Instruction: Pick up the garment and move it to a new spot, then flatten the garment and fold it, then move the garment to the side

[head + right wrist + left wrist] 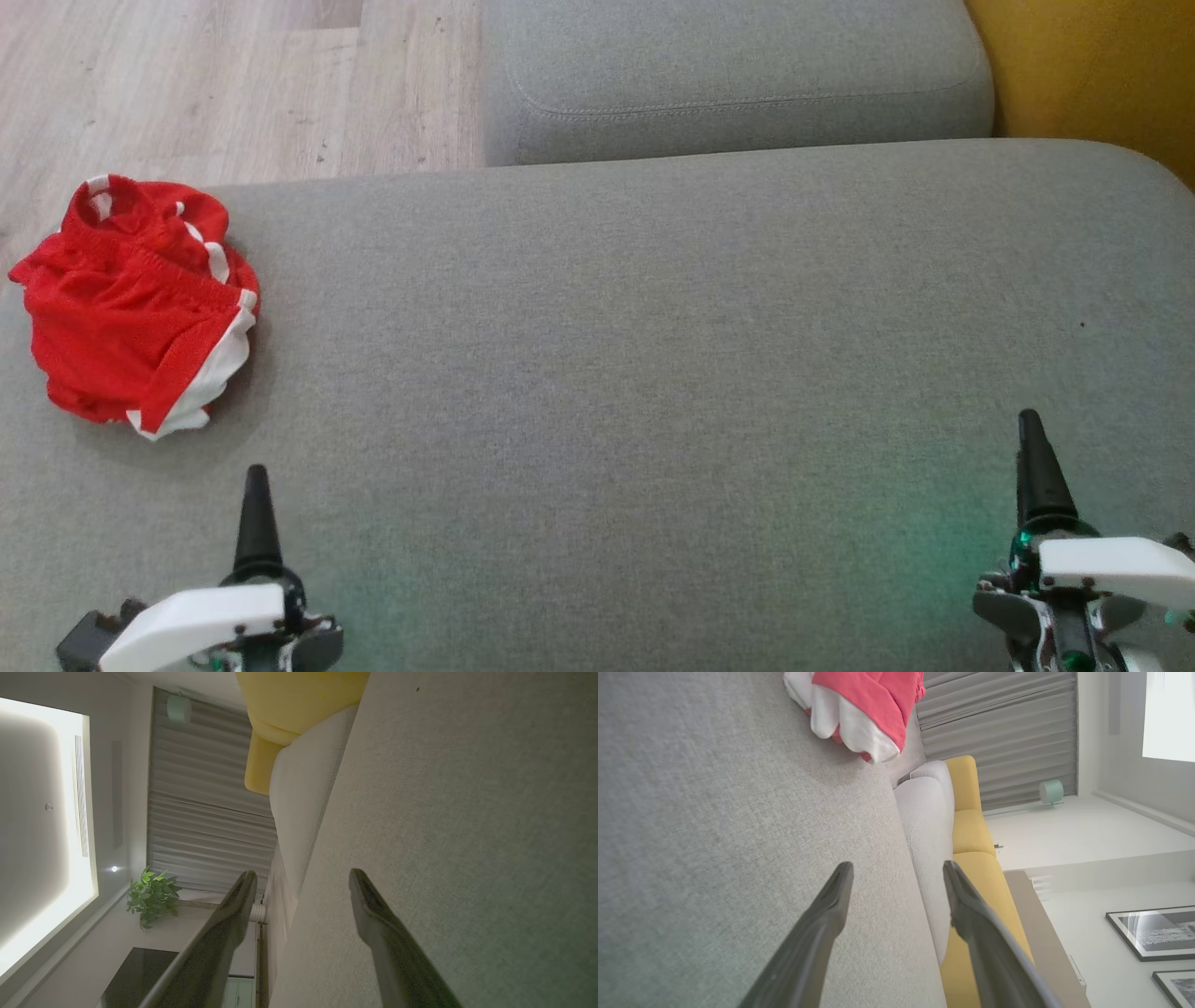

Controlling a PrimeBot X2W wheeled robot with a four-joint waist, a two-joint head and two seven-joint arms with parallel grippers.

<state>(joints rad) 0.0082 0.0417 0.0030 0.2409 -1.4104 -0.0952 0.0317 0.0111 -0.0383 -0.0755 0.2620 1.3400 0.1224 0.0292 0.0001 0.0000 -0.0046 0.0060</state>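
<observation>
Nearest the robot, the left gripper (897,870) hangs low over the grey seat cushion (653,373) with its two dark fingers spread wide and nothing between them. The right gripper (302,877) is posed the same way at the cushion's other side, its fingers parted and empty. A faint green glow lies on the fabric just beside each wrist. Farther out on the robot's left, the garment (140,299) lies in a crumpled heap at the cushion's far left edge. It is red mesh cloth with white trim and a ribbed red waistband, well apart from both grippers; in the left wrist view its white hem bulges toward the fingers. Any lettering in its folds cannot be told. Beyond the seat a second grey cushion (738,84) with a stitched seam butts against it, with a pale wooden floor (233,84) to its left and yellow upholstery (1092,65) to its right. Farthest off are a grey pleated curtain (999,732), a leafy plant (152,896) and black-framed prints (1153,933), too small to read.
</observation>
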